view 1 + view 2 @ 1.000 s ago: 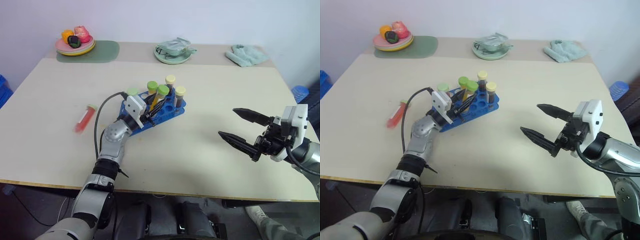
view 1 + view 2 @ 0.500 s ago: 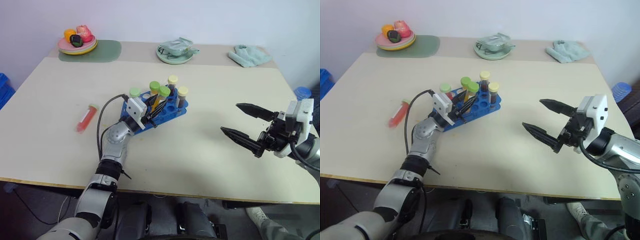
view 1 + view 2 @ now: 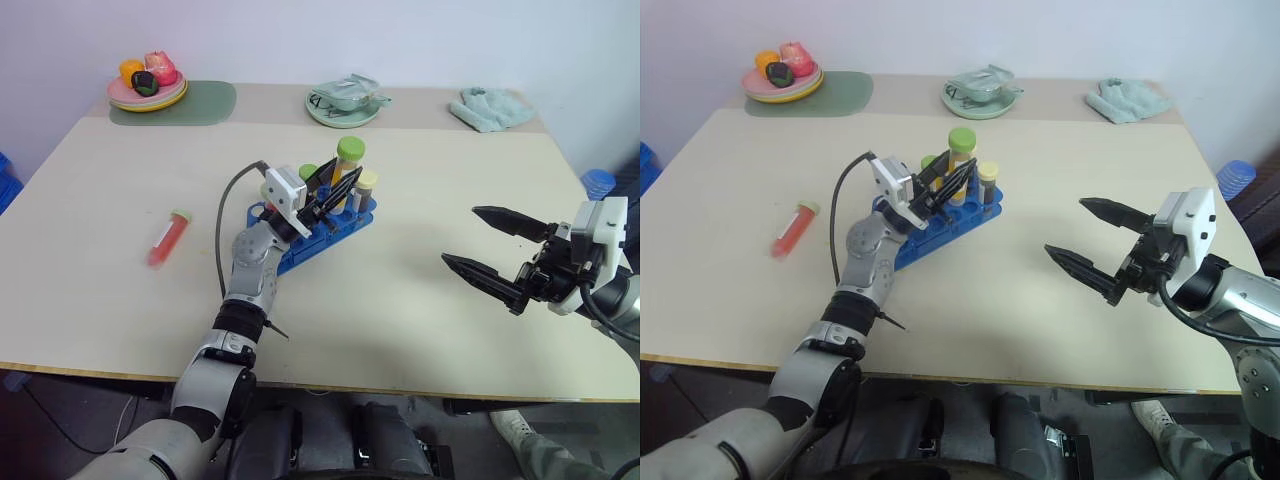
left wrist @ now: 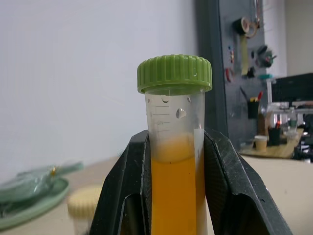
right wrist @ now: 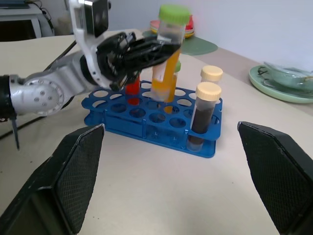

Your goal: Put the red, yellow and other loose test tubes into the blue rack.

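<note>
One tube is in your left gripper [image 5: 146,49]: clear plastic, ribbed green cap, yellow-orange liquid filling the lower part, printed graduation marks and a few droplets in the clear band under the cap. The two black fingers [image 4: 222,171] pinch this yellow-orange tube [image 4: 175,161] on either side of its body, and it tilts with its base low over the blue rack [image 5: 146,120], near the middle holes; you cannot tell whether the base has entered a hole.

The rack is a bright blue tray with a grid of round holes, sitting near the middle of the table [image 3: 400,300]. Two tubes with cream-yellow caps and dark brown contents [image 5: 204,115] stand upright at its end toward your right gripper. A tube with red liquid [image 5: 132,88] sits in the rack behind the left fingers, its cap hidden. How many more green-capped tubes stand there you cannot count, since the gripper covers them.

One more red tube with a green cap [image 3: 167,238] lies flat on the table, well apart from the rack on your left side.

Your right gripper [image 3: 485,250] hangs above the table on the right, jaws spread wide and holding nothing.
</note>
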Tool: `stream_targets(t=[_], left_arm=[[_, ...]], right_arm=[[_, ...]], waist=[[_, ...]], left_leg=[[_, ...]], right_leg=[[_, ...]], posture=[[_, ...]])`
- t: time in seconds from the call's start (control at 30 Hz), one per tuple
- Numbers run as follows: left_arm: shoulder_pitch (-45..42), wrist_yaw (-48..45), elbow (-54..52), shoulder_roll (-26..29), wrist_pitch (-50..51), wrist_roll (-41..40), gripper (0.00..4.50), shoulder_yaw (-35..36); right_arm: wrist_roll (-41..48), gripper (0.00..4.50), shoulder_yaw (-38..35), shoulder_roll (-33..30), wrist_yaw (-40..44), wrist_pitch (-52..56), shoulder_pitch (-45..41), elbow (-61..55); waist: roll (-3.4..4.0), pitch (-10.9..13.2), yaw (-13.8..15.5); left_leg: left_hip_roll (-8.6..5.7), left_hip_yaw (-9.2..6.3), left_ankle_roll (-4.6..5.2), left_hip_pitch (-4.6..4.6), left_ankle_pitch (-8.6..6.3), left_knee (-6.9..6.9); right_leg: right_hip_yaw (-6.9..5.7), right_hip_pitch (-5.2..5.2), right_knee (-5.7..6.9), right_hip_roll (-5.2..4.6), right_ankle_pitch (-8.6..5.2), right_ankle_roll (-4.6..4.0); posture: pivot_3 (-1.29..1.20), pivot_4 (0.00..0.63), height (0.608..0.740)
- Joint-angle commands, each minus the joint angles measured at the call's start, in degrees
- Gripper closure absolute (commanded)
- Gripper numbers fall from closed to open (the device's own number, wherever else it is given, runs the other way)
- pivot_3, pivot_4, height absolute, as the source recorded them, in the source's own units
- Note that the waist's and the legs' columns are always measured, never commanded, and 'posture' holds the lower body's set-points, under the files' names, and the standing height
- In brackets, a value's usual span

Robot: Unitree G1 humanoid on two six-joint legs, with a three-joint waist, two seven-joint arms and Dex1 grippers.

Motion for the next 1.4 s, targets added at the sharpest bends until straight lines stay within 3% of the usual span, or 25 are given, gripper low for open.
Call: stream_targets(t=[0.03, 0.57, 0.93, 1.4], left_arm=[[-0.7, 0.5, 0.9, -0.2, -1.2, 0.9, 3.69, 0.1], [-4.1, 4.8, 19.6, -2.6, -9.1, 8.4, 3.69, -0.3], [-2.4, 8.1, 21.7, 0.5, -10.8, 11.1, 3.69, 0.1], [-1.6, 6.1, 21.0, -1.0, -10.7, 10.1, 3.69, -0.5]], right_arm=[[0.7, 0.0, -1.4, -0.4, -0.4, -0.5, -0.4, -0.9], [1.5, 0.0, -2.0, -0.5, -1.0, -0.1, 0.1, -1.6], [1.8, 0.0, -2.1, -0.1, -1.8, -0.5, 1.0, -2.0], [1.6, 0.0, -1.4, -0.2, -1.5, -0.4, -0.1, -1.2]], waist=[[0.0, 0.0, 0.2], [0.0, 0.0, 0.3], [0.04, -0.1, 0.1], [0.06, -0.1, 0.3]], left_leg=[[0.0, 0.01, 0.0, 0.0, 0.0, 0.0], [0.0, 0.03, 0.01, 0.01, 0.0, 0.01], [0.0, 0.06, 0.0, 0.24, 0.0, 0.0], [0.01, 0.05, 0.01, 0.41, -0.01, 0.0]], right_leg=[[0.0, 0.0, 0.0, 0.0, 0.0, 0.0], [0.0, 0.01, 0.01, 0.0, 0.0, 0.0], [0.06, 0.18, 0.05, 0.02, 0.0, 0.0], [0.05, 0.41, 0.0, 0.02, 0.0, 0.01]], posture=[[0.0, 0.15, 0.74], [0.0, 0.15, 0.74], [0.0, 0.15, 0.74], [0.0, 0.15, 0.74]])
